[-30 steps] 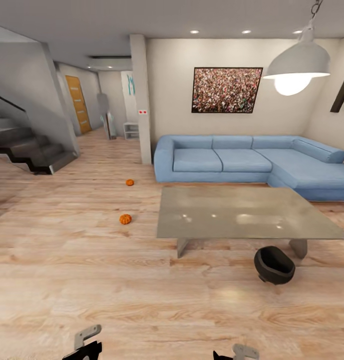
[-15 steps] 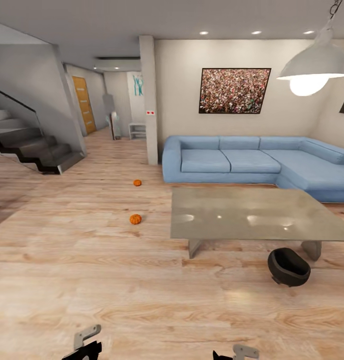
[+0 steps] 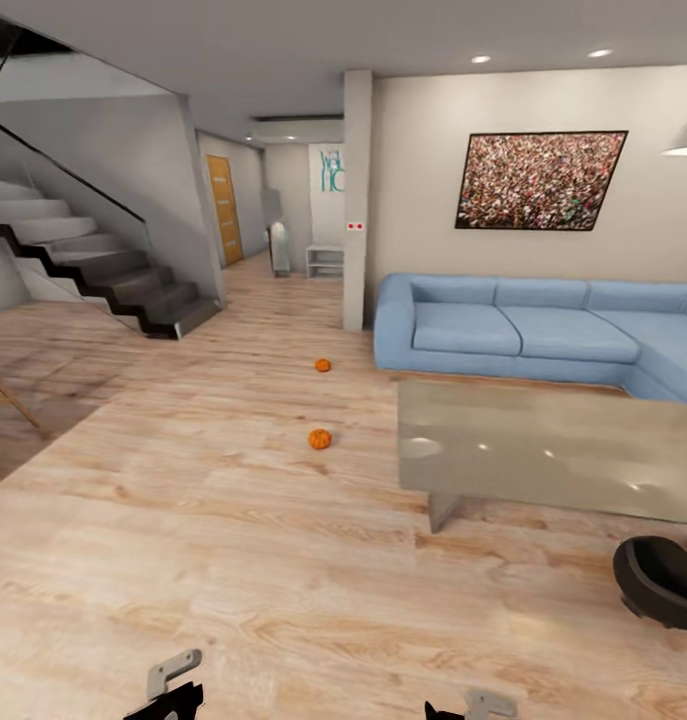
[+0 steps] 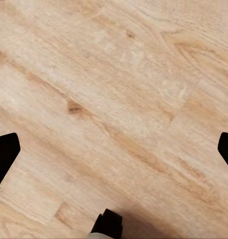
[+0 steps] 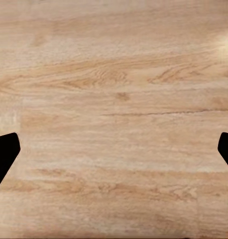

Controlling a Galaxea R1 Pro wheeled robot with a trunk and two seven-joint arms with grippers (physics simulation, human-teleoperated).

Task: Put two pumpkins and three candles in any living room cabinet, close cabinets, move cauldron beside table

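The two pumpkins lie on the bare wooden floor [image 3: 183, 520], in the open area between the stairs [image 3: 103, 270] and the blue sofa [image 3: 523, 335]. The near pumpkin [image 3: 320, 439] sits a little way off the corner of the low grey table [image 3: 553, 450]; the far pumpkin [image 3: 323, 365] is further back, closer to the end of the sofa. They are apart from each other and nothing touches them. The cauldron [image 3: 663, 580], a black round pot, stands on the floor just beside the near edge of the table. No candle and no brown cabinet can be seen from here.

The left gripper [image 4: 114, 149] and the right gripper [image 5: 114, 149] hang low over the floor. In both wrist views the dark fingertips stand at the opposite edges of the picture with only floor boards between them, so both pairs of jaws are spread wide and hold nothing.

I judge that the robot is in the approach step: nothing is picked up yet, and the pumpkins are well out of reach. The next move calls for driving the base forward toward the near pumpkin, stopping close enough, and then lowering one arm so the open jaws come around it. The pumpkin is round and may roll if it is pushed from one side.
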